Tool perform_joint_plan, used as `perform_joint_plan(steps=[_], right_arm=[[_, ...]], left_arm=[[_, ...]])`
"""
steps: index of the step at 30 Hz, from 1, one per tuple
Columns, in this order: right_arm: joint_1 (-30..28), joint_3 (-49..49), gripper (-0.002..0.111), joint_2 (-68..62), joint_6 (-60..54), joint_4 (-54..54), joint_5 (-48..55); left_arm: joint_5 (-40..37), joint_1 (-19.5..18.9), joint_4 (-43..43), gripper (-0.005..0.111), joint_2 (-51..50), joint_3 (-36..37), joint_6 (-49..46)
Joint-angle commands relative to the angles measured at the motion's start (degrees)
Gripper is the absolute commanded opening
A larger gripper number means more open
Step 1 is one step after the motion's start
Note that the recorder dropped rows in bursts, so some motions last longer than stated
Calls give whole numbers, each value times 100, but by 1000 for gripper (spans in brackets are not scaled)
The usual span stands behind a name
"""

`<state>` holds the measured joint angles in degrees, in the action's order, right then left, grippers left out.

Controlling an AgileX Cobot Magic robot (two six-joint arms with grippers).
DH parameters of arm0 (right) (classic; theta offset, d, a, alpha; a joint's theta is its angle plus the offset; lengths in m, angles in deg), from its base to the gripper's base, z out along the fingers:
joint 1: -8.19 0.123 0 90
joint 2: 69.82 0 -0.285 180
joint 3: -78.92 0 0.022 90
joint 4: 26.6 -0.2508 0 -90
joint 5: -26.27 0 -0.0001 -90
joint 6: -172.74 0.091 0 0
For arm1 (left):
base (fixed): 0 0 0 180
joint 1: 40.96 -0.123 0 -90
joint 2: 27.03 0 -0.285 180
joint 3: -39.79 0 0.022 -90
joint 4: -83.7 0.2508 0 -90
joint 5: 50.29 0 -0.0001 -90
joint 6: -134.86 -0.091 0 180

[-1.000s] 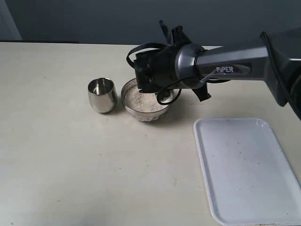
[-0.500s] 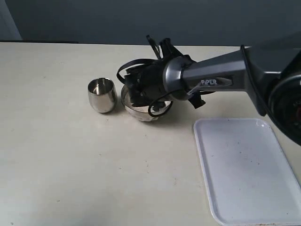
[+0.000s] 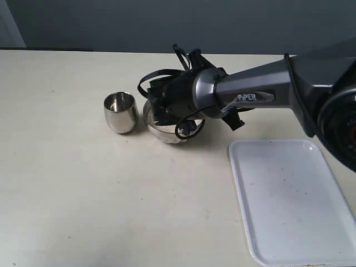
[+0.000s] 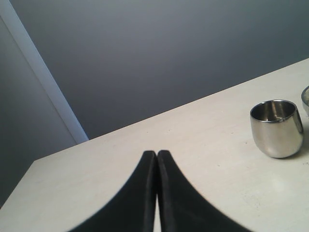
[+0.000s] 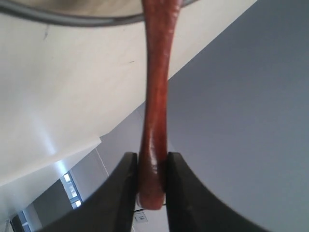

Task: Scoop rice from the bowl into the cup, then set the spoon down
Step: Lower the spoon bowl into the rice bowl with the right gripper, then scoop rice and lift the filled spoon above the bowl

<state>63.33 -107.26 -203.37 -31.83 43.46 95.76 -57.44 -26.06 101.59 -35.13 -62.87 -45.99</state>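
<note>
The steel cup [image 3: 120, 112] stands upright at centre left, and the left wrist view also shows this cup [image 4: 276, 128]. Just to its right sits the steel bowl [image 3: 168, 133], mostly covered by my right gripper [image 3: 169, 114], which is tilted well over, nearer level than straight down. In the right wrist view my right gripper [image 5: 152, 158] is shut on the handle of the reddish-brown spoon [image 5: 157, 92], which reaches over the bowl rim [image 5: 72, 19]. The spoon head and the rice are hidden. My left gripper [image 4: 157, 153] is shut on nothing, high over the table, well short of the cup.
A white tray [image 3: 289, 200] lies at the front right, with a few specks on it. The right arm [image 3: 261, 89] stretches in from the right above the table. A sliver of the bowl edge [image 4: 306, 96] shows in the left wrist view.
The right arm swung left and dropped over the bowl, hiding the rice that showed a second ago. Over the last half second it has barely moved.
</note>
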Motion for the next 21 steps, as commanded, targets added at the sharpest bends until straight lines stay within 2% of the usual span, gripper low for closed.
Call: perform_joint_plan(steps=[1,11,16,21], right_arm=[[29,-30,-1,-4,-171,-282,47],[29,-66,-1,-4,-172,-511,27],[17,-1126,-1,-4,-431,-1696,-50],[-54,-1334,-1,-4,-780,-2507,47]], left_arm=[[20,-2,4,0,31,-13,40],[20,-2,4,0,31,-13,40],[20,-2,4,0,31,-13,40],[20,-2,4,0,31,-13,40]])
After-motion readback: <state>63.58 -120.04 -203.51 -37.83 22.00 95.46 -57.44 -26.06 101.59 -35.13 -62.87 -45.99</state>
